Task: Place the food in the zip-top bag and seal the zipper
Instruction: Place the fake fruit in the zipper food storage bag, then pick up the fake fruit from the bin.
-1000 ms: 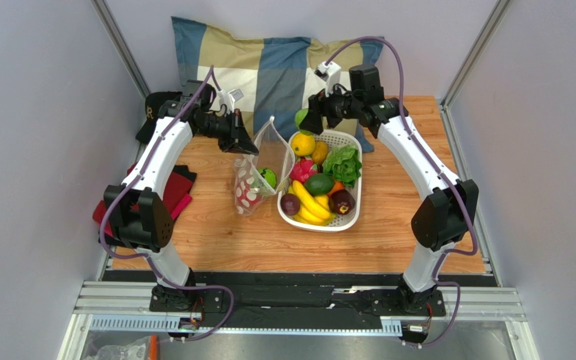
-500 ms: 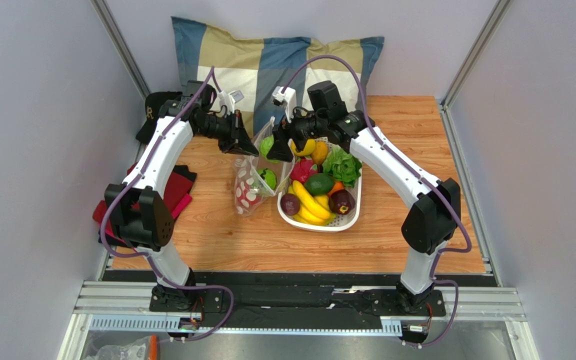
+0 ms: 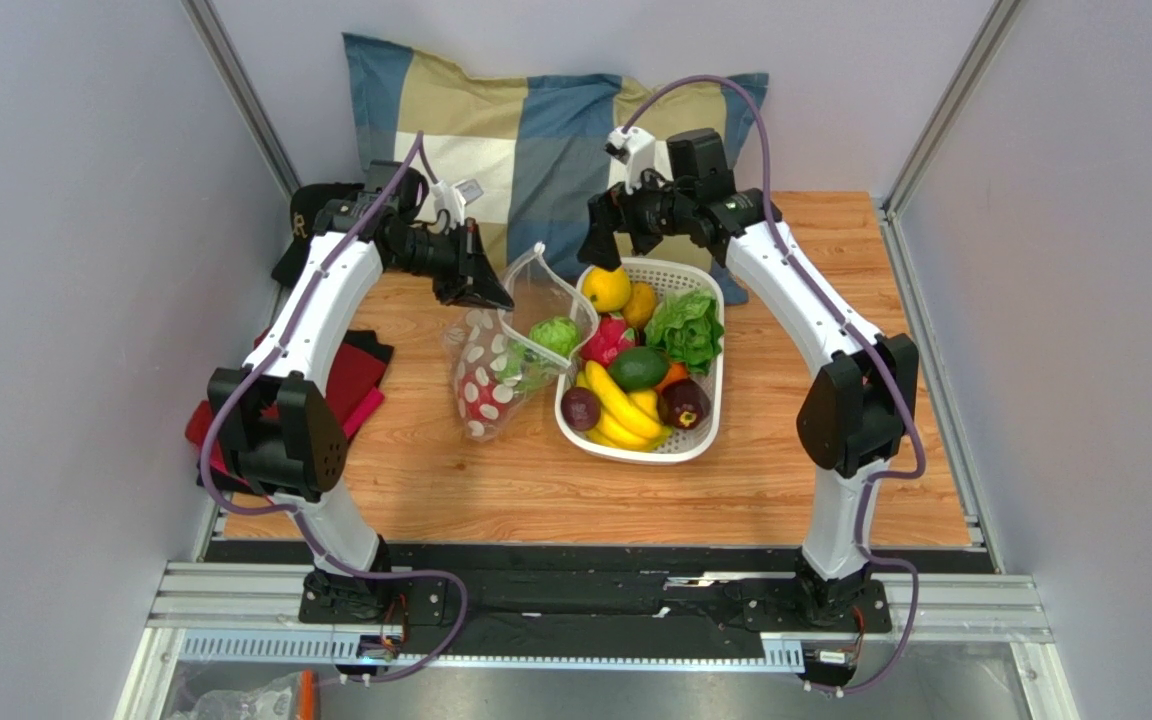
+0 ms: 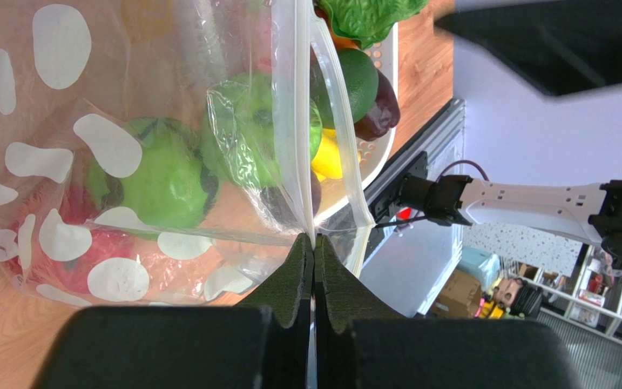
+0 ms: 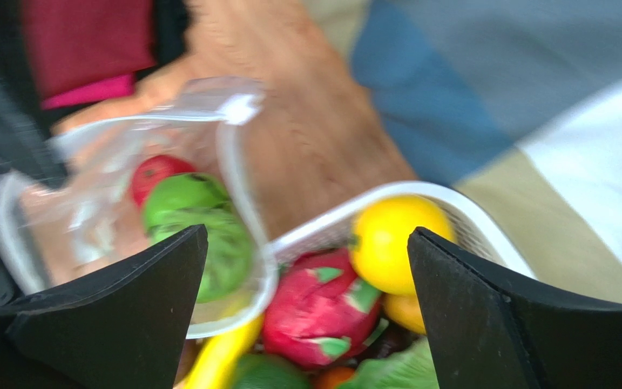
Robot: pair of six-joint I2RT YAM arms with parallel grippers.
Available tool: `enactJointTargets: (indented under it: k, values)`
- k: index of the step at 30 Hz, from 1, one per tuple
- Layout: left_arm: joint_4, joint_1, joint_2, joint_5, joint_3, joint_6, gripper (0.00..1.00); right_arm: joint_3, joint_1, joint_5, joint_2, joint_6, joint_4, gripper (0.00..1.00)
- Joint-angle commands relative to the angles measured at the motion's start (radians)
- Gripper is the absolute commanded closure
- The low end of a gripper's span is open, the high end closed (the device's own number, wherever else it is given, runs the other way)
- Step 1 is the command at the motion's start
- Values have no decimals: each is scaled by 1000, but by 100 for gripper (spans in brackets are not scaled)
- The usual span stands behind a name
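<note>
Zip-top bag just left of basket; fruits inside bag; pillow behind both.

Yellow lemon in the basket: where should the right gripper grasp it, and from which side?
Probably across its round middle, from straight above: the yellow lemon lies on top at the white basket's far end, upper half exposed, with rim and dragon fruit crowding its sides.
</note>
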Motion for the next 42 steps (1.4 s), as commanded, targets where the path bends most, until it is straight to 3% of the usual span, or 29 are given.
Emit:
enactJointTargets:
  k: [1, 10, 25, 28, 32, 36, 42]
  values:
    - [17, 13, 4, 32, 37, -2, 100, 35, -25, 166, 62, 57, 58, 2]
    - [17, 20, 2, 35, 33, 1, 100, 87, -24, 282, 205, -12, 21, 2]
    - [19, 22, 5, 26, 34, -4, 100, -28, 23, 313, 208, -74, 5, 2]
    - [20, 22, 5, 28, 36, -4, 100, -31, 24, 330, 198, -84, 2, 9]
    - [22, 23, 1, 31, 36, -4, 100, -20, 19, 341, 156, -83, 5, 33]
    - [20, 22, -4, 29, 34, 1, 100, 30, -7, 326, 80, -75, 1, 47]
    - [22, 22, -12, 34, 31, 4, 100, 22, -42, 79, -45, -19, 14, 59]
